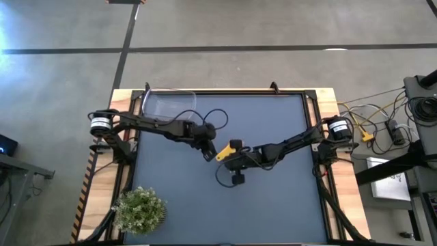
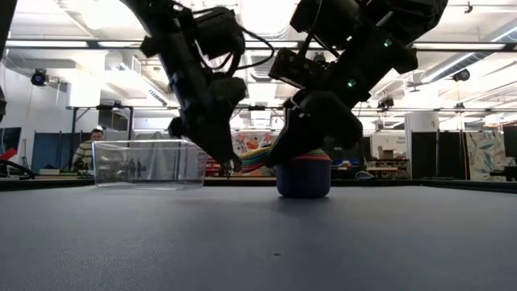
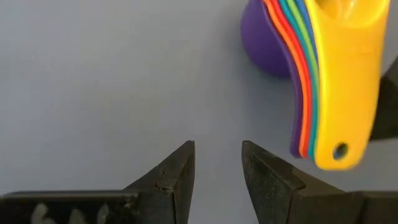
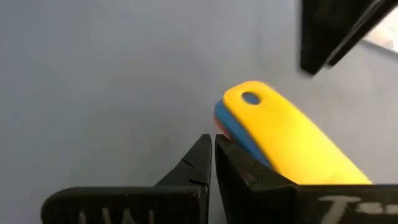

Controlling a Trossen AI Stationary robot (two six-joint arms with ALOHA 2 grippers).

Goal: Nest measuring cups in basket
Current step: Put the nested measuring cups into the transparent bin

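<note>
Low view, dark table [image 2: 258, 242], lit ceiling [image 2: 97, 32]

Yellow-topped rainbow measuring cups [image 3: 323, 74], clear basket [image 1: 169, 104], green plant [image 1: 140, 210].

A small green bushy plant [image 1: 140, 209] is seen at the near-left corner of the dark-topped table [image 1: 273, 205], and a seated person [image 2: 87, 150] is visible in the room beyond.
</note>
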